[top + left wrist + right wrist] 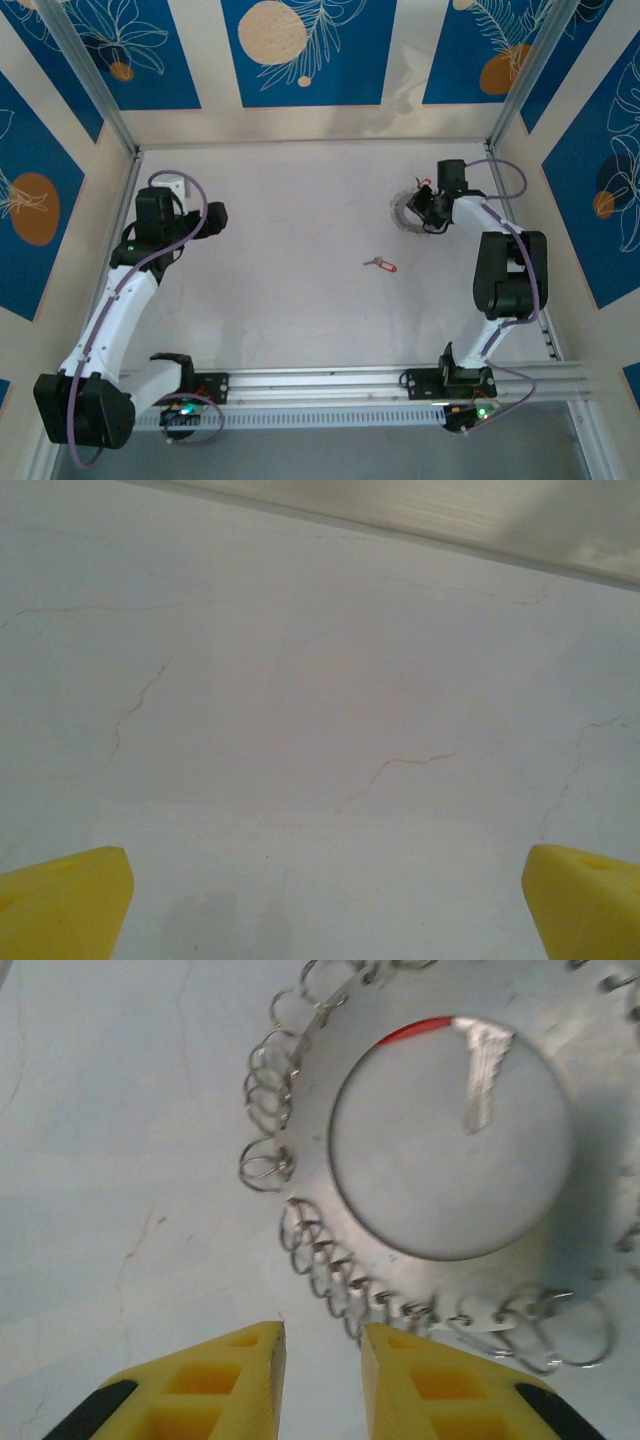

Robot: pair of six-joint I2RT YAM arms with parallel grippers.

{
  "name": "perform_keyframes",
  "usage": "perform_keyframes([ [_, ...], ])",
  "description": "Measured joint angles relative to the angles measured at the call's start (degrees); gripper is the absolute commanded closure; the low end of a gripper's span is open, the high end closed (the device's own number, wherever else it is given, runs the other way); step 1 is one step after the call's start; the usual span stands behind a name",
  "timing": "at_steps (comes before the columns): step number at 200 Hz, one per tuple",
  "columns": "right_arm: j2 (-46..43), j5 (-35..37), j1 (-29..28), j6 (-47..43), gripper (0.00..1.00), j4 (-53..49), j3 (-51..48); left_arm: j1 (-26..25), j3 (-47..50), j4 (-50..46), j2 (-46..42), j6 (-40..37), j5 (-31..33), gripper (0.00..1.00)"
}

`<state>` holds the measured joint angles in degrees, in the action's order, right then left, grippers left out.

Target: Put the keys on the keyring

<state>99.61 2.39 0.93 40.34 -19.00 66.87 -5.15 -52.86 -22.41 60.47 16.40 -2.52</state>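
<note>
Keyring (403,213) (400,995): a flat disc of dull silvery metal with a wide round hole. Its outer edge is hung all round with small wire loops (265,1160), which overlap and give a ragged outline. It lies on the desk (300,200), in the far right part, well in from the right edge.

Key (380,264): small, with a silver blade and a red tag. It lies flat on the open desk, right of centre, nearer the near edge than the keyring and apart from it.

Second key (482,1080): its silver blade shows inside the keyring's hole, while the disc's rim covers most of its red head. Whether it rests on the desk or is threaded on cannot be told.

Right gripper (425,208) (322,1335): yellow plastic fingers with moulded pockets. They are parted by a narrow gap with nothing between them, and the tips sit just beside the looped rim. In the top view the wrist overhangs the keyring's right side.

Left gripper (210,215) (325,865): released, with its fingers spread wide over bare desk towards the far left, well apart from both keys.

Desk surface: pale and matt, crossed by faint reddish hairline veins. A ribbed aluminium rail (400,378) runs along the near edge.
</note>
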Motion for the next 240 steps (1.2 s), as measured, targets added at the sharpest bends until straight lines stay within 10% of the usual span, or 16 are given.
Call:
perform_keyframes([
  [96,6.4,-2.1,0.9,-17.4,0.74,-9.0,4.8,0.0,0.0,0.0,0.0,0.0,0.0,0.0],
  [240,12.4,-2.3,-3.1,-15.3,0.73,-11.9,11.7,0.0,0.0,0.0,0.0,0.0,0.0,0.0],
])
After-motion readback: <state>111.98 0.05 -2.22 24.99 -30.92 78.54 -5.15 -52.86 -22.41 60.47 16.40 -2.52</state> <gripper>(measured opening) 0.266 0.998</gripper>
